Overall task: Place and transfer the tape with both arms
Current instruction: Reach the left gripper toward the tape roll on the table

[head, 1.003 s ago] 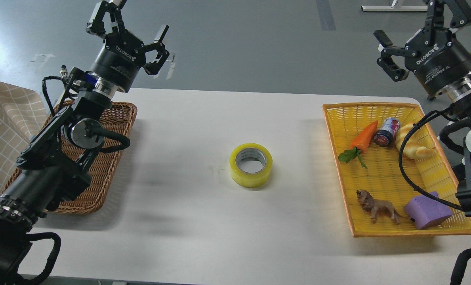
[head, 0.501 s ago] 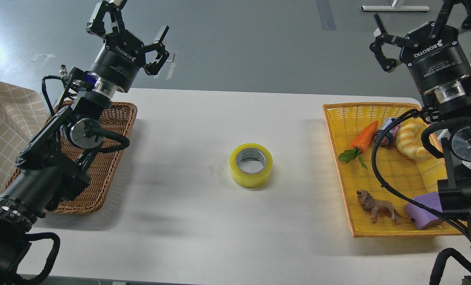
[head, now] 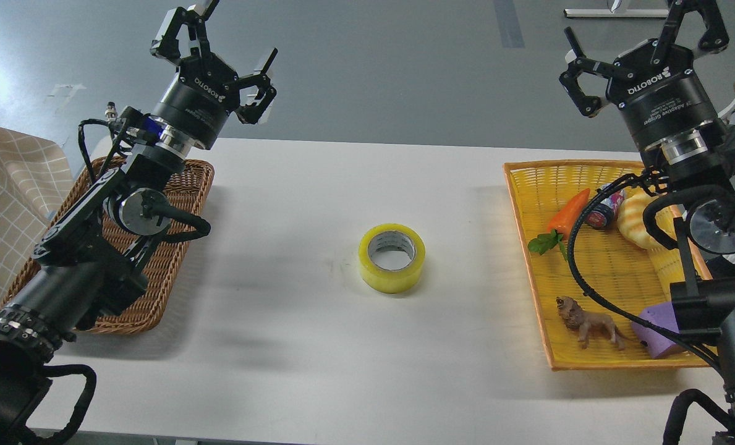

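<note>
The tape (head: 392, 258), a wide yellow translucent roll with a grey-white core, lies flat on the white table (head: 318, 346) near its middle. My left gripper (head: 219, 46) is open and empty, raised over the table's far left, above the brown basket. My right gripper (head: 639, 37) is open and empty, raised over the far right corner, above the yellow basket. Both grippers are well away from the tape.
A brown wicker basket (head: 182, 247) sits at the left under my left arm. A yellow basket (head: 528, 216) at the right holds a toy carrot (head: 566, 213), a small can (head: 603, 207), a bread toy (head: 630, 216), a lion figure (head: 590, 322) and a purple block (head: 651, 327). A checked cloth (head: 2, 204) lies far left.
My right arm has shifted slightly left, its gripper still over the yellow basket. My left gripper has shifted slightly right. The tape has not moved.
</note>
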Motion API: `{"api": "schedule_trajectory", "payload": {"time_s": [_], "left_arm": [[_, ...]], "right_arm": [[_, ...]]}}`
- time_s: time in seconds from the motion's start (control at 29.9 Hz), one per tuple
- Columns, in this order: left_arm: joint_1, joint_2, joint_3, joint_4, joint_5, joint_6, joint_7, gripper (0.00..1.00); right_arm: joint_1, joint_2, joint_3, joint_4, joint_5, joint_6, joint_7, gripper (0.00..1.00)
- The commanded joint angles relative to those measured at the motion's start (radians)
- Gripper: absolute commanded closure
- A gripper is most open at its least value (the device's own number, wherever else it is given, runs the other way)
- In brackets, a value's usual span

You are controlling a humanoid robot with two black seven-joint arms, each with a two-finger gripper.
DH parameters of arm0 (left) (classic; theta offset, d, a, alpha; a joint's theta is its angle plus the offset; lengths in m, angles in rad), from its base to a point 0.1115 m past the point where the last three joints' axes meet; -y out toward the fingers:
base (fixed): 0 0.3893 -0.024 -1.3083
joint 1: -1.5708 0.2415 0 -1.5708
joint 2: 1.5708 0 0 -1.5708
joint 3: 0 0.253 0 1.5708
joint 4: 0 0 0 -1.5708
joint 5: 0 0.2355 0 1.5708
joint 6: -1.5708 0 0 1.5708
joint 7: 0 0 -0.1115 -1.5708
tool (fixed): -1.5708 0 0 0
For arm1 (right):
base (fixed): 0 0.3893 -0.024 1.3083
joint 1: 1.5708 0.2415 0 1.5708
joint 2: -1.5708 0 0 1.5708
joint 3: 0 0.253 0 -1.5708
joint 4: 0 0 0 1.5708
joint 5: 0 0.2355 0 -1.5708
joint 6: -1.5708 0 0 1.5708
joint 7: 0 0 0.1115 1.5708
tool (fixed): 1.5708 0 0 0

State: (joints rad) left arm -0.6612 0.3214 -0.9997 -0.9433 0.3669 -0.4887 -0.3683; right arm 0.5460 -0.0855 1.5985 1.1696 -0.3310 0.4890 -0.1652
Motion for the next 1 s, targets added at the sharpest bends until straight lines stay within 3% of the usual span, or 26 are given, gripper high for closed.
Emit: {"api": "schedule_trajectory", "payload": {"time_s": [0.0,0.33,0.47,0.74,0.97], "left_arm": [[-0.047,0.011,0.067,0.001,0.027,0.000,-0.001,0.02],[-0.104,0.033,0.131,-0.005,0.288,0.000,-0.001,0.02],[-0.107,0.039,0.147,-0.058,0.442,0.000,0.000,0.02],[-0.107,0.090,0.239,-0.216,0.783,0.119,0.006,0.02],[-0.112,0.085,0.282,-0.236,1.062,0.153,0.037,0.02]], "right_arm": [[-0.001,0.000,0.000,-0.001,0.000,0.000,0.001,0.00],[-0.004,-0.002,0.001,0.001,-0.002,0.000,0.001,0.00],[-0.008,-0.002,0.001,-0.001,-0.002,0.000,0.001,0.00],[-0.017,-0.003,0.001,-0.002,-0.003,0.000,0.001,0.00],[-0.017,0.000,0.001,-0.014,-0.003,0.000,0.001,0.00]]}}
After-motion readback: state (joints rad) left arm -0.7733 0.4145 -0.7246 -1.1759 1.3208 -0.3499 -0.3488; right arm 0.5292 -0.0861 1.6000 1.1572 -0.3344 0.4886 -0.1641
